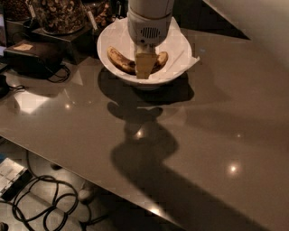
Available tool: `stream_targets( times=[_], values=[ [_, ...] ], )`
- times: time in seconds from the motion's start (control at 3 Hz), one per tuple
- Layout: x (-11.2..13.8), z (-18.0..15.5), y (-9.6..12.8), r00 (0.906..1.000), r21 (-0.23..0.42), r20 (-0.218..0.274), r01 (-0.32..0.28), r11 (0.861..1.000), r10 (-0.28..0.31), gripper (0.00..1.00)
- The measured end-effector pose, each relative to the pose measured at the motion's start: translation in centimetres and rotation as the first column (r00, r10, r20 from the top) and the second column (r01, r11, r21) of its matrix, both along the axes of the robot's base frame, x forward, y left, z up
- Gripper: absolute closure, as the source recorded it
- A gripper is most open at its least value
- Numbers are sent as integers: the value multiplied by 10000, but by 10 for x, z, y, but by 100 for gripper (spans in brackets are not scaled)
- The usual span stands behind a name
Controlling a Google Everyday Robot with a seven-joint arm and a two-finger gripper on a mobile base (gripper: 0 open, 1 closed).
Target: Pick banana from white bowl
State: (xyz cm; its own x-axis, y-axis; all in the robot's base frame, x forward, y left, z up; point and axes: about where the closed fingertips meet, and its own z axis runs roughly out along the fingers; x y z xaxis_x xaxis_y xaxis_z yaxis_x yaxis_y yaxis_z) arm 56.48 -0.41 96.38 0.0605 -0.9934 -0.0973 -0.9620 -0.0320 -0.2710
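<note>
The white bowl (106, 44) stands at the back of the brown table, lined with crumpled white paper (185, 56). The banana (120, 59), yellow-brown with dark blotches, is held in my gripper, above the bowl. Its left half and right tip show; its middle is hidden behind my gripper. My gripper (144, 67) reaches straight down from its white wrist (149, 18) above the bowl, right at the banana's middle.
Glass jars of nuts (58, 13) stand at the back left beside the bowl, on a dark stand. A black box with a cord (31, 56) lies to the left. Cables (40, 203) lie on the floor below the table's front edge. Part of my white arm (257, 18) is at top right.
</note>
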Motion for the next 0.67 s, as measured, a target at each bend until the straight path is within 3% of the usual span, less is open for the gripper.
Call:
stream_targets(
  times=[0.33, 0.67],
  values=[
    [-24, -3, 2, 9986, 110, -374, 384, 9992, -380, 100],
    [-50, -18, 4, 9895, 75, -1189, 835, 9965, -820, 100]
  ],
)
